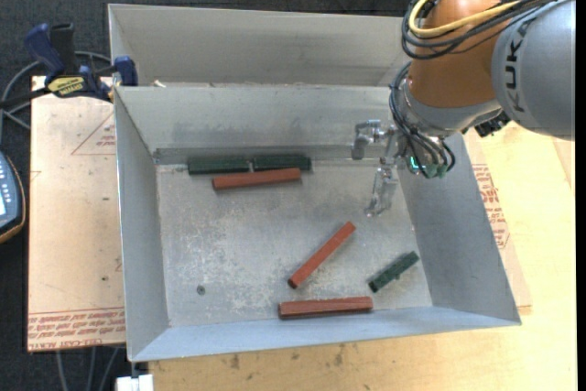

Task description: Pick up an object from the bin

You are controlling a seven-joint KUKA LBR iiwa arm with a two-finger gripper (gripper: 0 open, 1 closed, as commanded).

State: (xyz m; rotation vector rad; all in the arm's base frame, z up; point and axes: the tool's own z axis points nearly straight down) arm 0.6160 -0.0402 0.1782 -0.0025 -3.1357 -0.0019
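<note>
Nearest us: low red-brown bar (325, 308) flat along near wall of bin (139, 224); wall crowds it. To its right, short dark green bar (395, 271), tilted, alone. Mid-floor: slanted red-brown bar (321, 255), closest to hand (376, 206), which hangs just past its upper end. Hand spread or pressed together: we cannot tell. We judge this bar stiff, light, smooth: take across narrow width, at middle. Nothing blocks it. By far wall: two dark green bars end to end, far red-brown bar (257, 180) just beside them.
</note>
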